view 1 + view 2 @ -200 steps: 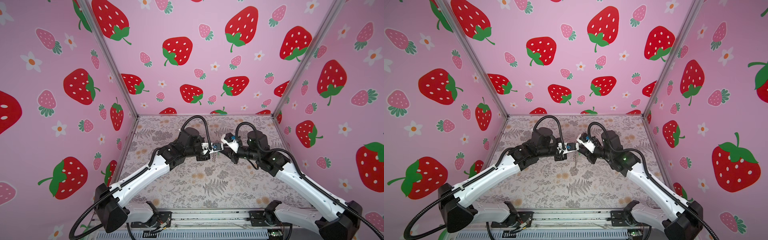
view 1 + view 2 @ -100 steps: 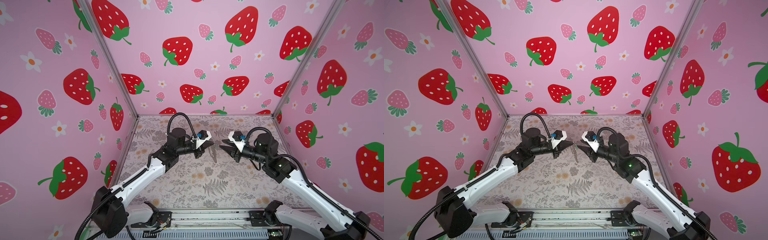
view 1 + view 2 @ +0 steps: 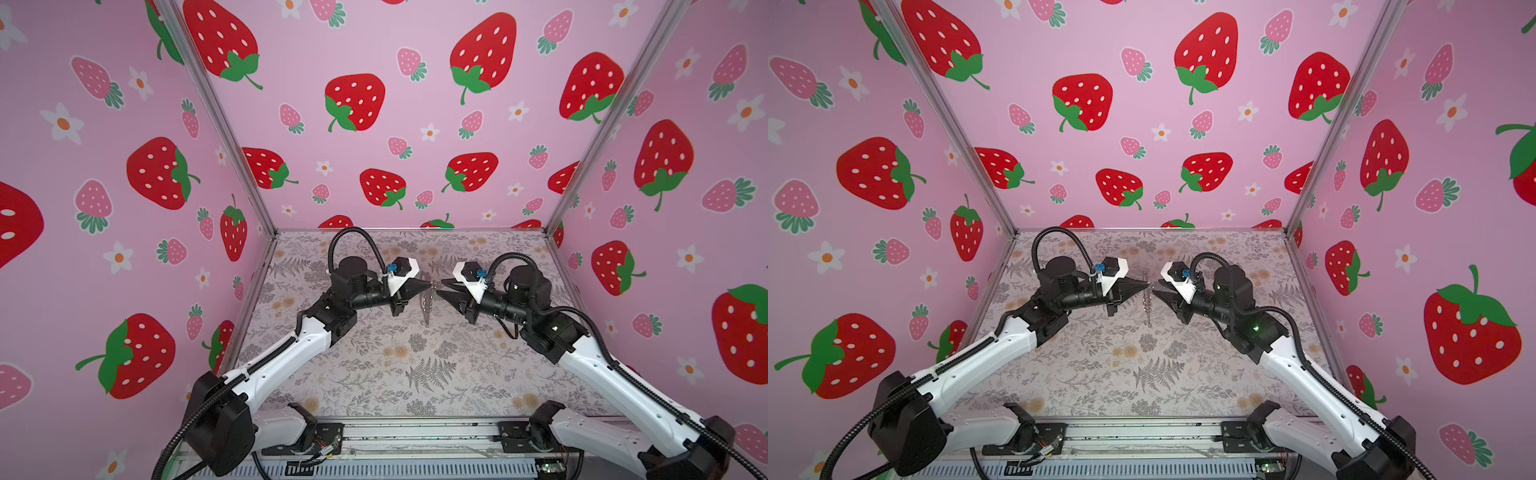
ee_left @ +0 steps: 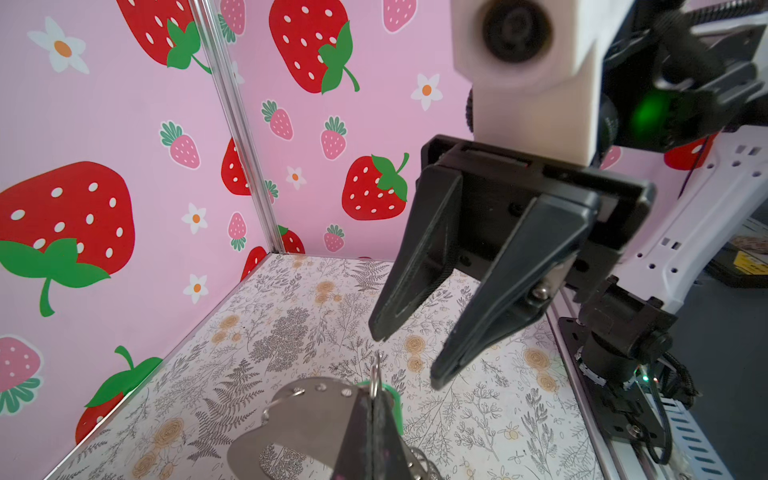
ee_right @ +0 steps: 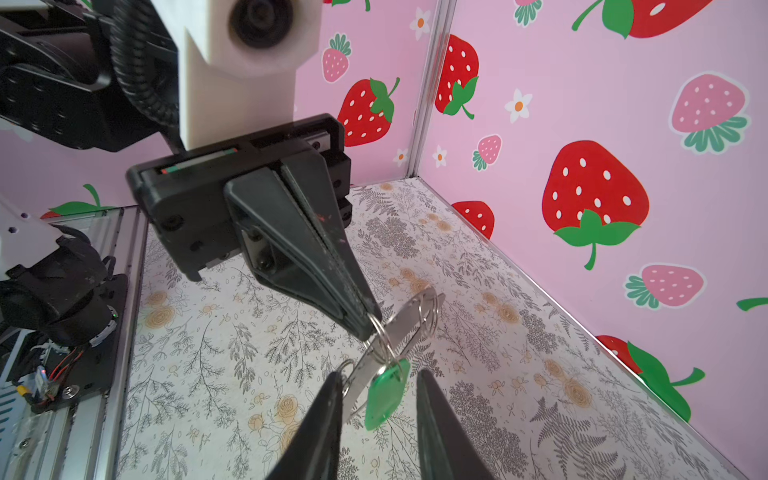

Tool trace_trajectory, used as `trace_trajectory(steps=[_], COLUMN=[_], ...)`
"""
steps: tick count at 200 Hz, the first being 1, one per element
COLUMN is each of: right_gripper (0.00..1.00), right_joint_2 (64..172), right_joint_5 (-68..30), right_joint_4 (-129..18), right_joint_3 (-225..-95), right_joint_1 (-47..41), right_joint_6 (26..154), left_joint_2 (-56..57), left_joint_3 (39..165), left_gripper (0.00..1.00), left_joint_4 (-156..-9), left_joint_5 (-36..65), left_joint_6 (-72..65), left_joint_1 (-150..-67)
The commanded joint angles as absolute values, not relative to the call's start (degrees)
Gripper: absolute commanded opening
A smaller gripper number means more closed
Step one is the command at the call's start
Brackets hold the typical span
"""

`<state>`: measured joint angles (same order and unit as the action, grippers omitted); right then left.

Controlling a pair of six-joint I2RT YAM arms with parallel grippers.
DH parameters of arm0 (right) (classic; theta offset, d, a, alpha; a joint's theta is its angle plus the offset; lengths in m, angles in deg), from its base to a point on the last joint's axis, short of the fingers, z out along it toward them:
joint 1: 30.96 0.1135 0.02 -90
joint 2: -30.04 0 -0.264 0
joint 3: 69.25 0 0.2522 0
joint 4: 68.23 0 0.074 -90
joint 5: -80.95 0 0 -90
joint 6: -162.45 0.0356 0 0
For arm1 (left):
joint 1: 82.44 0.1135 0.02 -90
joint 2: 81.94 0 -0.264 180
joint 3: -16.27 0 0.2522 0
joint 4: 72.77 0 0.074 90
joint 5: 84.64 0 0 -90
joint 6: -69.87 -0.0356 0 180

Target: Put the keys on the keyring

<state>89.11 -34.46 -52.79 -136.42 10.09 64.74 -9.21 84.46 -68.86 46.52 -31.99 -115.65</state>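
Pinching the flat taupe leather-like keyring strap [image 5: 403, 330] aloft by one ring [image 5: 381, 334] in my clamped left gripper [image 5: 365, 328], bright green plastic key tag [image 5: 386, 392] apparently threaded on, right gripper [image 4: 405, 359] spread empty; likely handover to the right gripper next.

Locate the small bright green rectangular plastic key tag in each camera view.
Both top views: indiscernible; only the grey-brown strap keyring shows.
Left wrist: key tag peeks behind the shut left gripper.
Right wrist: key tag seen between fingers of the open right gripper.
Shared landmark: left gripper tip.

key tag [image 5: 386, 392] — glossy green plastic | keyring strap [image 4: 299, 419] — smooth | rings [image 5: 428, 307] — shiny metal
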Motion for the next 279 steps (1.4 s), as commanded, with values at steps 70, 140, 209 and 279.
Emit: trace_trajectory(steps=[70, 140, 209, 279], right_gripper=[0.28, 0.24, 0.16, 0.0], right_joint_2=[92.04, 92.65, 94.59, 93.91], right_joint_5=[-31.36, -32.11, -33.72, -32.95], right_joint_4=[-54.2, -57.22, -56.58, -55.68], right_joint_3=[-136.31, -136.03, -137.19, -136.81], right_joint_1=[9.82, 9.83, 9.89, 9.9], right_joint_6=[66.14, 67.44, 67.44, 65.44], left_joint_2=[-10.92, -9.89, -9.18, -8.84], left_joint_3=[84.77, 85.73, 86.76, 87.41], left_gripper=[0.0, 0.0, 0.0, 0.0], left_joint_4=[-65.35, -65.37, -64.51, -63.7], left_joint_5=[46.58, 45.25, 44.64, 43.74], left_joint_6=[-30.77, -30.1, -28.69, -27.6], left_joint_1=[-115.48, -115.51, -115.55, -115.48])
